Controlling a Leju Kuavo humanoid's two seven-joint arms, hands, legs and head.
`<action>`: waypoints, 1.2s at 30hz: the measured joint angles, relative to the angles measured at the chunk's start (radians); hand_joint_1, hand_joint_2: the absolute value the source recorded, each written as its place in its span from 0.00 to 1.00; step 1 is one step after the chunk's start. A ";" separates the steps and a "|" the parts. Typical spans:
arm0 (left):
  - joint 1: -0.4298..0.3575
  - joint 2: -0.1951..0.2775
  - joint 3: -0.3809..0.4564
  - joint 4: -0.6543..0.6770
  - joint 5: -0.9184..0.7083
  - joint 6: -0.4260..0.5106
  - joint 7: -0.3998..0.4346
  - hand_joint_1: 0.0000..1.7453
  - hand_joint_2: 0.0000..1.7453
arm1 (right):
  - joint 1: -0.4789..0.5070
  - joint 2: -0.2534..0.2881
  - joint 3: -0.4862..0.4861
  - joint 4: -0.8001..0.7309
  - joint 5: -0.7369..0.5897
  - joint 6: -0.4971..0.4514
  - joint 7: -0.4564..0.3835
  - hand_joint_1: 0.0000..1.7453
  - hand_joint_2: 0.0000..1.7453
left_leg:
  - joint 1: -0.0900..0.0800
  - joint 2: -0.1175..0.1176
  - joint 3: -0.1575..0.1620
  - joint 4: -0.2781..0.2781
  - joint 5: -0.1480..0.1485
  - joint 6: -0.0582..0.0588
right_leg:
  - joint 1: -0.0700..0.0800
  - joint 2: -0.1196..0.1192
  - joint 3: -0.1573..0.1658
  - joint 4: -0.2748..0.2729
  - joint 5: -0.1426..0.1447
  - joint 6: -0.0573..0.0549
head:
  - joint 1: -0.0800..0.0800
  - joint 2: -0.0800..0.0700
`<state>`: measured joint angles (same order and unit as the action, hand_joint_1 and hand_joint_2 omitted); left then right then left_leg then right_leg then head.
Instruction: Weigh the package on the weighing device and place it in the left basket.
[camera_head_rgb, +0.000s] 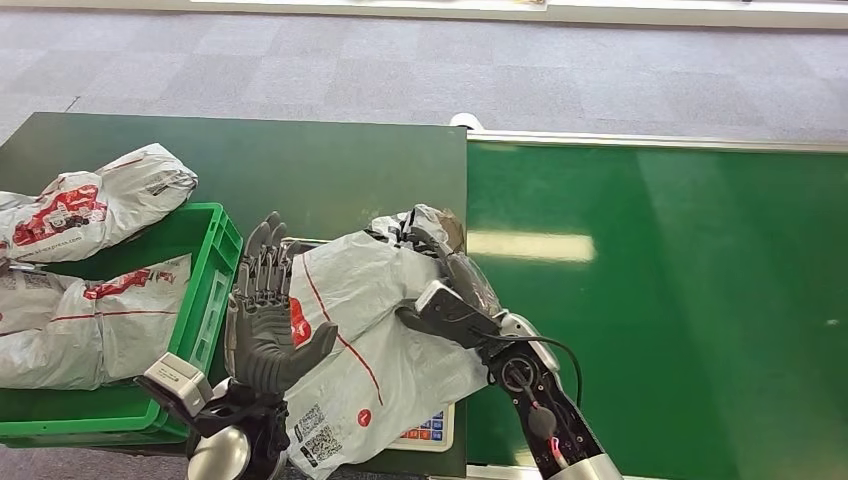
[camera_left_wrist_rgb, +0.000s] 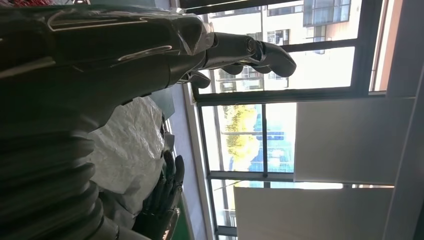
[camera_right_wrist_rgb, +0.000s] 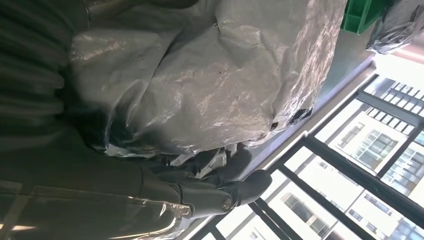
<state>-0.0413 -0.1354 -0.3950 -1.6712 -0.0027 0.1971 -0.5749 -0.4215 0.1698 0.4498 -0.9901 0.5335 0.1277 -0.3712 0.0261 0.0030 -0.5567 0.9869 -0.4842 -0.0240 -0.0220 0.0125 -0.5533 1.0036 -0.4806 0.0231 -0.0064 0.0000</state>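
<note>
The green conveyor (camera_head_rgb: 650, 300) runs along the right, the dark table (camera_head_rgb: 300, 170) beside it; the green basket (camera_head_rgb: 215, 270) on the left holds two grey bags (camera_head_rgb: 70, 320); the grey package (camera_head_rgb: 370, 340) lies across the weighing device (camera_head_rgb: 430, 432); the left hand (camera_head_rgb: 265, 325) presses flat against its left side, fingers straight and apart; the right hand (camera_head_rgb: 450, 295) grips its far right edge, fingers curled into the plastic.

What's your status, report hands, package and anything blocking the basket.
Left hand open, flat against the package. Right hand gripping its far side. Package on the scale. Two packages already in the green basket.
</note>
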 joint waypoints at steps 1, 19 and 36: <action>0.001 0.000 0.001 0.000 0.000 0.000 0.000 0.00 1.00 | 0.000 -0.001 0.000 0.002 -0.001 0.000 0.000 0.00 1.00 | 0.000 0.000 0.000 0.000 0.000 0.000 | 0.000 0.000 0.000 0.000 0.000 0.000 | 0.000 0.000; 0.109 0.000 0.053 -0.034 -0.159 -0.043 0.035 0.00 1.00 | 0.233 -0.021 -0.088 -0.277 -0.071 -0.163 -0.008 0.00 1.00 | 0.000 0.000 -0.003 0.000 -0.001 0.000 | 0.000 0.000 -0.004 0.000 0.000 0.000 | 0.000 0.000; 0.022 0.006 0.008 -0.002 -0.444 -0.095 0.150 0.00 1.00 | 0.464 -0.037 -0.223 -0.695 -0.011 -0.363 -0.152 0.00 1.00 | 0.000 0.000 -0.002 0.000 0.000 0.000 | 0.000 -0.001 -0.004 0.000 0.000 0.000 | 0.000 0.000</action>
<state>-0.0193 -0.1294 -0.3871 -1.6729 -0.4467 0.1023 -0.4244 0.0425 0.1333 0.2270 -1.6847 0.5223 -0.2349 -0.5232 0.0260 0.0031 -0.5590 0.9870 -0.4844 -0.0242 -0.0222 0.0112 -0.5569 1.0034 -0.4806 0.0229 -0.0065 0.0000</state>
